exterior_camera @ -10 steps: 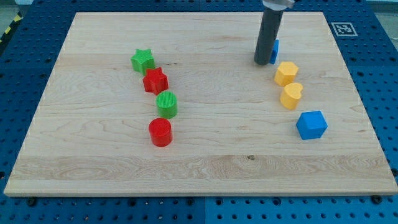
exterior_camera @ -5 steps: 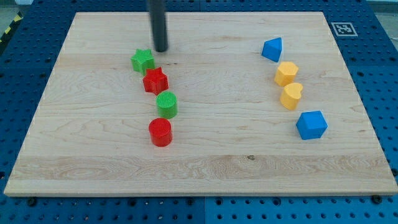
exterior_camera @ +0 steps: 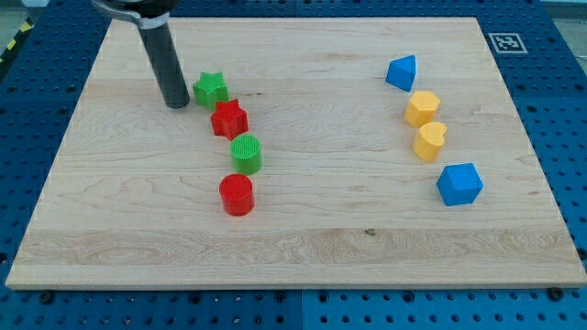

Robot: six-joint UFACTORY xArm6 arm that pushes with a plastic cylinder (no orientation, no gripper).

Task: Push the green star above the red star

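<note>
Resting on a blue pegboard (exterior_camera: 55, 110), the pale wooden board (exterior_camera: 303, 211) shows fine grain. I carry no jaws, only a smooth dark rod; my tip (exterior_camera: 176, 105) sits just left of the green star (exterior_camera: 211, 89), close to touching it. That ridged star lies up and left of the red star (exterior_camera: 228, 118), touching it. Below the red star come a ribbed green cylinder (exterior_camera: 246, 153) and red cylinder (exterior_camera: 236, 194). Far right of the red star: blue cube (exterior_camera: 459, 184), blue wedge (exterior_camera: 401, 71), yellow hexagon (exterior_camera: 422, 108), yellow heart (exterior_camera: 428, 141).
</note>
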